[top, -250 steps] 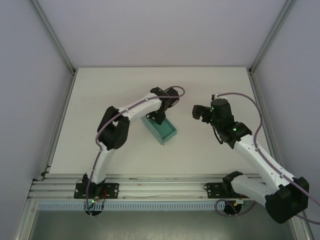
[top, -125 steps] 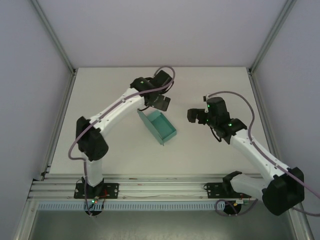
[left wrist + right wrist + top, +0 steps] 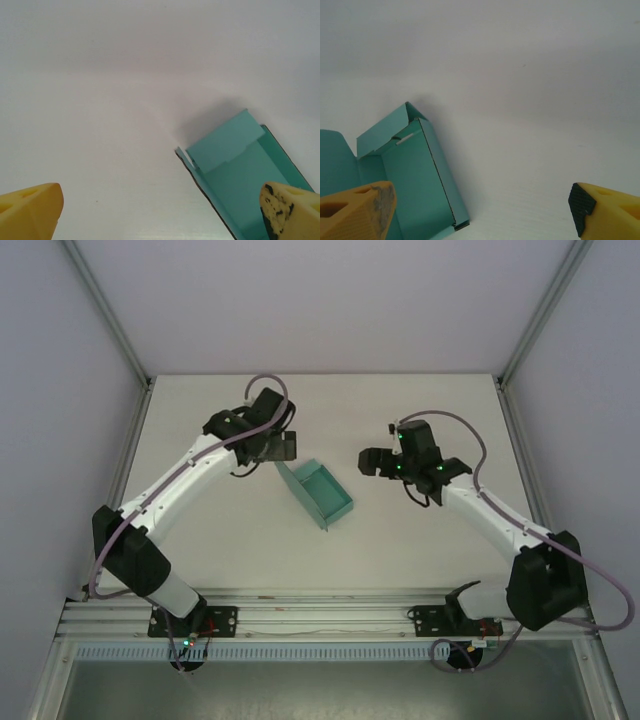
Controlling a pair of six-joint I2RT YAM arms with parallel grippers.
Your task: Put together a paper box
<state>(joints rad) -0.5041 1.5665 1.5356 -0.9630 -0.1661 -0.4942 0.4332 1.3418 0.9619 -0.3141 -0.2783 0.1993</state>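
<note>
The paper box point(image 3: 322, 495) sits on the white desk point(image 3: 400, 545) as a low, open-topped teal tray. It is set on a diagonal with its inside facing up. Along the long side nearest the left arm, a taller flap point(image 3: 299, 497) stands up from the rim.

The left tool point(image 3: 284, 447) hangs just off the box's far-left corner, close to the card but not touching it. Seen from the left wrist, its two yellow fingers point(image 3: 31, 212) are spread wide at the lower corners of the view and hold nothing. Between them lie bare desk and one end of the box. That end shows a short end panel and a small tab at the corner.

The right tool point(image 3: 368, 462) is off the box's far-right side, near it and also apart from it. Seen from the right wrist, its jaws are likewise wide apart and empty — one finger point(image 3: 607, 212) is over bare desk. The other is low at the box's side, and whether it is above the card or beside it cannot be told. In this view the box's end wall carries a narrow slot point(image 3: 405, 138). A round-cornered flap point(image 3: 337, 160) spreads outward from the box's far long side, at the picture's edge.

Neither tool touches the box; it rests on the desk between the two.
</note>
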